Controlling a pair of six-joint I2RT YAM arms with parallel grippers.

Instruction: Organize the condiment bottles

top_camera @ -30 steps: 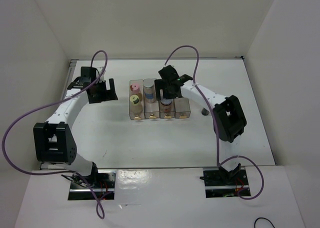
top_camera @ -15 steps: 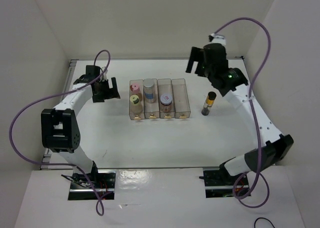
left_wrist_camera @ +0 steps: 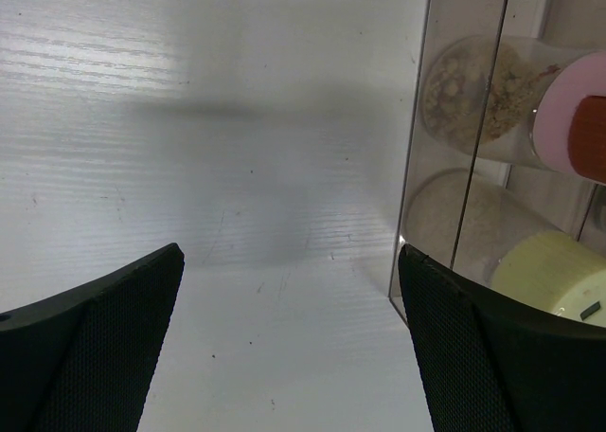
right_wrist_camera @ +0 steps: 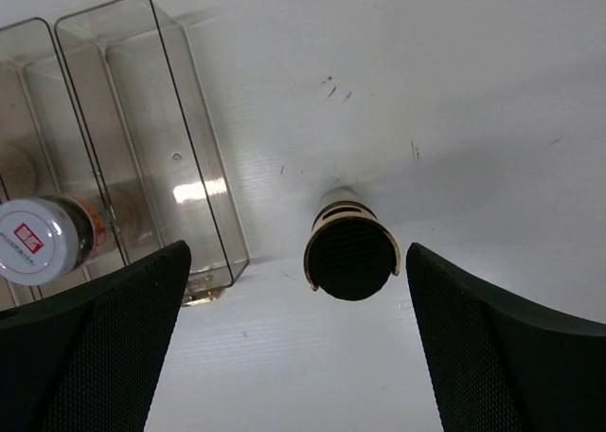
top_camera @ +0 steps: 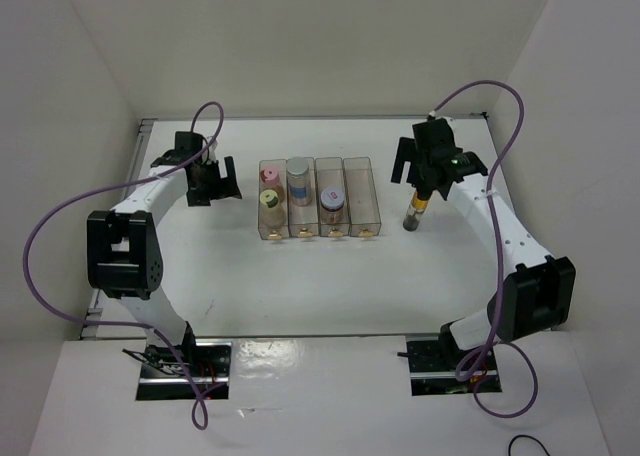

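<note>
Four clear bins (top_camera: 364, 198) stand in a row mid-table. The leftmost holds the pink-capped bottle (top_camera: 270, 176) and the pale-yellow-capped bottle (top_camera: 270, 202). The second holds the silver-grey-capped bottle (top_camera: 299, 169), the third the short jar with the red-marked lid (top_camera: 332, 195). The slim dark bottle (top_camera: 415, 212) stands upright on the table right of the bins. My right gripper (top_camera: 424, 172) hovers open above it; in the right wrist view its round top (right_wrist_camera: 351, 258) lies between the spread fingers (right_wrist_camera: 114, 337). My left gripper (left_wrist_camera: 289, 252) is open over bare table beside the leftmost bin (left_wrist_camera: 417, 167).
The rightmost bin (right_wrist_camera: 151, 119) is empty. The short jar (right_wrist_camera: 38, 241) shows at the left edge of the right wrist view. White walls enclose the table on three sides. Purple cables loop above both arms.
My right arm swung from over the bins out to the right and rose over the slim dark bottle. The left gripper stayed beside the leftmost bin.
</note>
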